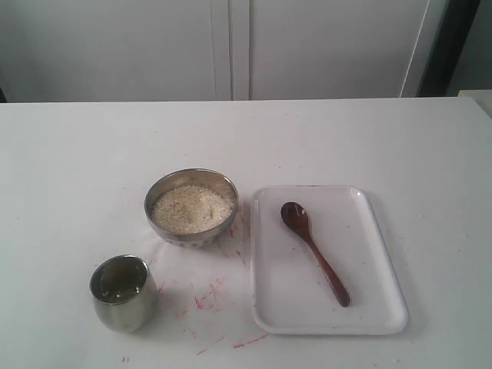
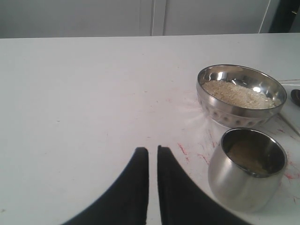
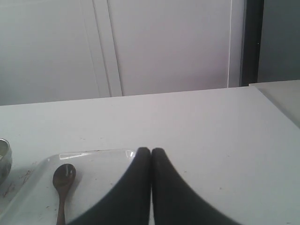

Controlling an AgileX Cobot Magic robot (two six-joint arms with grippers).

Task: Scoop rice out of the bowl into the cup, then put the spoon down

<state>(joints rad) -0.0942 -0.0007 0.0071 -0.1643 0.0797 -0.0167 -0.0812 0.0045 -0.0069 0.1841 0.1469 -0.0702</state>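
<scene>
The bowl (image 1: 196, 240) is round, shallow, polished steel with a dimpled pattern pressed into its outer wall. It stands on a matte white table (image 1: 77, 154) and holds the rice (image 1: 192, 207), a low heap of small, off-white grains. The cup (image 1: 123, 314), a smooth, mirror-bright tumbler with a rounded base, stands near the bowl, to its lower left in the exterior view, with no grains visible inside. Just right of the bowl lies a glossy white rectangular tray (image 1: 284, 300) with rounded corners. On it rests the spoon (image 1: 315, 252), slim, dark reddish-brown wood, its oval scoop toward the bowl. Red smears (image 1: 204, 300) mark the table below the bowl. The left gripper (image 2: 151, 150) is partly open and the right gripper (image 3: 150, 150) is clenched, both grasping nothing.
</scene>
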